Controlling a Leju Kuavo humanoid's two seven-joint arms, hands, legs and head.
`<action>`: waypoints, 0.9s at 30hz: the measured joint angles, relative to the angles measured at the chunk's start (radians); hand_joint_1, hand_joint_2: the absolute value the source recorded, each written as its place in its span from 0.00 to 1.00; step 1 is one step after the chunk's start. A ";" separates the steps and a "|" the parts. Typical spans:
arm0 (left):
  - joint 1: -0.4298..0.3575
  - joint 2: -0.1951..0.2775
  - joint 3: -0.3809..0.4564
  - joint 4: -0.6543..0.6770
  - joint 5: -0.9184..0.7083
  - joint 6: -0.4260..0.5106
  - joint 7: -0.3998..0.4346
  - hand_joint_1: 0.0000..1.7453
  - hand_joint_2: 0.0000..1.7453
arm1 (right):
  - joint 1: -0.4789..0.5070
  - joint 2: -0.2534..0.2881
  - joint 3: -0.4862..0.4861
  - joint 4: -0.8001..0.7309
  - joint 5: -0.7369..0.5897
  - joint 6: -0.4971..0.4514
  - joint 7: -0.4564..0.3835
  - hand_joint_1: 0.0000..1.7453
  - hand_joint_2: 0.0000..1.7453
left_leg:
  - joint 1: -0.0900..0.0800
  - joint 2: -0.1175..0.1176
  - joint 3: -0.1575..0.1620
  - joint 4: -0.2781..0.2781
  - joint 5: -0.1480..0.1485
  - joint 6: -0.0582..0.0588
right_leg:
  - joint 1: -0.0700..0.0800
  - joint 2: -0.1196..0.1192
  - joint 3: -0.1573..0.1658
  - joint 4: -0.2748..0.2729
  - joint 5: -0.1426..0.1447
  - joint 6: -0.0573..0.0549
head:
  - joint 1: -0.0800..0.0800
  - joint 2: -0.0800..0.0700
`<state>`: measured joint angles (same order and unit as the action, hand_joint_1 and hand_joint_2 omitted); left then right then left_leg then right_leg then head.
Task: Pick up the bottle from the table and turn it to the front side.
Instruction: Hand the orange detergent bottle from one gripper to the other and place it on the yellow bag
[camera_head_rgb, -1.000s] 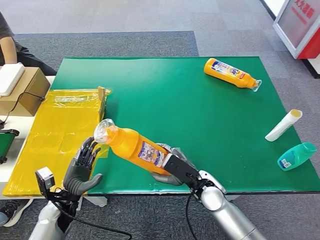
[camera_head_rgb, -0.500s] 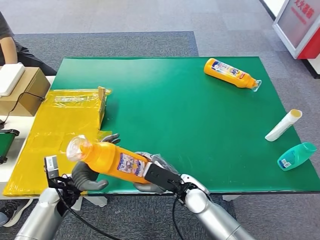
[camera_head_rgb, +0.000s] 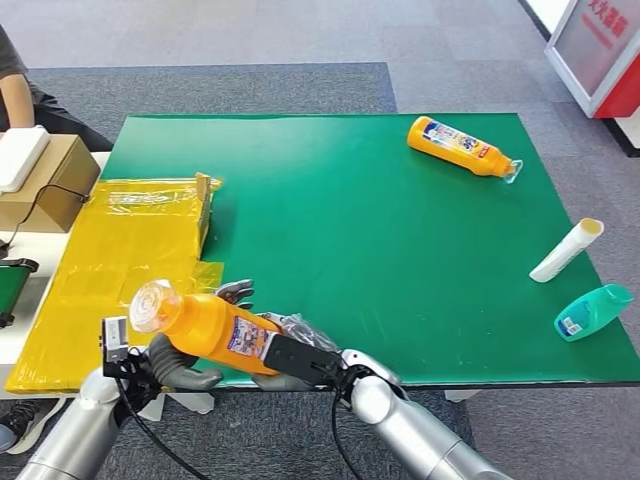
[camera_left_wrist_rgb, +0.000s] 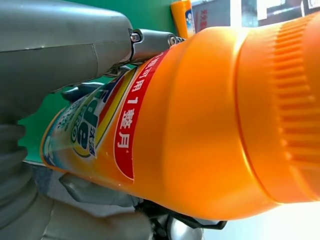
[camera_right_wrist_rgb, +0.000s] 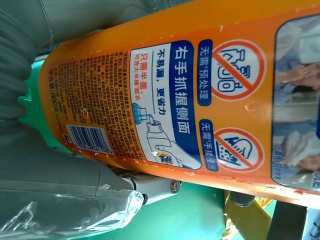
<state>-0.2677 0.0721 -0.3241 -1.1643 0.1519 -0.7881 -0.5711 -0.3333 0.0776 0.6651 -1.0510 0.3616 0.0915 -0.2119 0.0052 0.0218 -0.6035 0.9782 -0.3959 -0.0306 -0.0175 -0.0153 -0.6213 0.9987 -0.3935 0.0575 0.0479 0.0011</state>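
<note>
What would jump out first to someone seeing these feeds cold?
The orange bottle held off the table's near-left edge, gripped at its base by the right hand, with the left hand under its neck. Next, a second orange bottle lying at the green table's far right, and the yellow sheet at left.

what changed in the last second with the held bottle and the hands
The right robot hand carried the orange plastic bottle leftward and toward the near table edge. The left robot hand, apart and open before, now cups beneath its neck end. The other orange bottle, white tube and teal bottle stayed put.
</note>
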 joint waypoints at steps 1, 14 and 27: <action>0.000 0.001 -0.001 0.000 -0.004 0.016 0.004 1.00 1.00 | -0.005 0.003 0.001 0.014 0.000 -0.003 0.000 1.00 1.00 | 0.000 0.000 0.000 0.000 0.000 0.000 | 0.000 0.000 0.000 0.000 0.000 0.000 | 0.000 0.000; 0.023 -0.025 -0.023 -0.108 -0.256 0.458 0.120 1.00 1.00 | 0.004 0.008 -0.030 0.066 0.019 -0.081 0.038 0.00 1.00 | 0.000 0.000 0.000 0.000 0.000 0.000 | 0.000 0.000 -0.001 0.000 0.000 0.000 | 0.000 0.000; -0.272 0.067 -0.177 -0.303 -0.635 0.458 0.536 0.96 1.00 | 0.057 0.008 -0.140 0.067 0.052 -0.103 0.049 0.00 1.00 | 0.000 0.000 -0.002 0.000 0.003 -0.001 | 0.000 0.000 -0.002 0.000 0.003 -0.001 | 0.000 0.000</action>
<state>-0.5401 0.1388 -0.5011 -1.4669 -0.4829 -0.3300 -0.0353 -0.2761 0.0859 0.5249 -0.9845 0.4141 -0.0117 -0.1630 0.0052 0.0214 -0.6051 0.9783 -0.3925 -0.0317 -0.0173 -0.0156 -0.6235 0.9987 -0.3900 0.0570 0.0480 0.0011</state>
